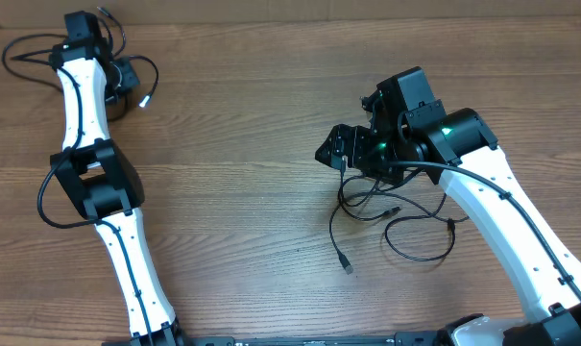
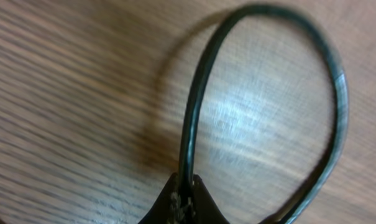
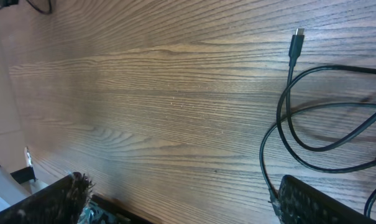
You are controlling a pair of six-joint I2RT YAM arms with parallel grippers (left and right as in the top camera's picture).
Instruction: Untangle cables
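Observation:
One thin black cable (image 1: pixel 157 73) loops at the far left of the wooden table (image 1: pixel 242 144), its silver plug (image 1: pixel 146 99) lying beside it. My left gripper (image 1: pixel 127 79) is shut on this cable; in the left wrist view the loop (image 2: pixel 194 106) rises from the closed jaws (image 2: pixel 186 196). The other cables (image 1: pixel 381 210) lie loosely tangled at centre right, with one plug end (image 1: pixel 346 263) trailing toward the front. My right gripper (image 1: pixel 334 149) hovers open just above and left of that tangle. In the right wrist view the jaws (image 3: pixel 181 193) are wide apart, and cable loops (image 3: pixel 287 130) with a plug (image 3: pixel 297 40) run beside the right finger.
Thicker black arm wires (image 1: pixel 21 50) curl at the far left by the left arm. The right arm's own wire (image 1: pixel 482 178) runs along its white link. The table's far edge (image 1: pixel 271 21) runs along the top.

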